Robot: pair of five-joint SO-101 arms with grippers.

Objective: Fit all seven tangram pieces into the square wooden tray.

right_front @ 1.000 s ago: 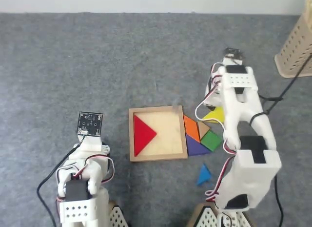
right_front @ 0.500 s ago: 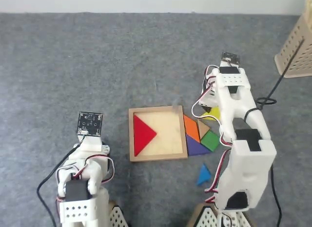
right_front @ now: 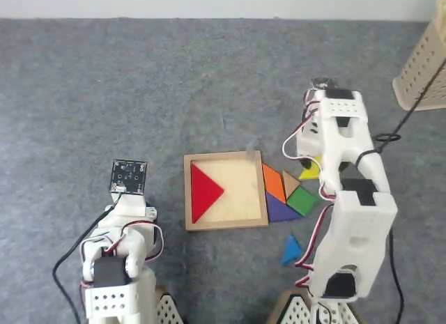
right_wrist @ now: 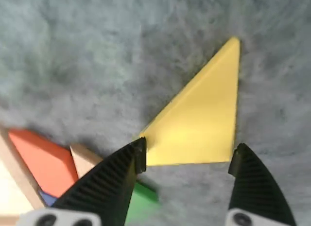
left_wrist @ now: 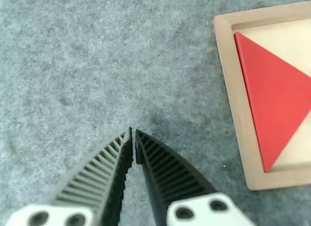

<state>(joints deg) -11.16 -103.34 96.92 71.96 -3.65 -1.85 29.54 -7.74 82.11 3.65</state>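
The step in hand looks like the pickup of the yellow triangle [right_wrist: 199,121]. The right jaws stand wide open with one tip at each side of it, at or very near its edges, and have hold of nothing yet. In the high view, that triangle lies on the table [right_front: 139,80] at about 2 o'clock from the square wooden tray [right_front: 225,225], partly under the right arm [right_front: 348,164].

The tray holds only the red triangle [right_front: 204,190], against its 9 o'clock side. The orange piece [right_front: 273,182], tan piece [right_front: 290,182], green piece [right_front: 302,199] and purple piece [right_front: 280,211] sit packed together just beside the tray's 3 o'clock edge. The blue triangle [right_front: 291,249] lies apart at about 4 o'clock. The left jaws are closed on nothing, over bare table at the tray's 8 o'clock.

Next, on this reading, the right jaws should close on the yellow piece, lift it over the cluster and turn it to fit beside the red one.

No writing can be read; the marks on the small black board [right_front: 129,176] on the left arm are too small to tell.
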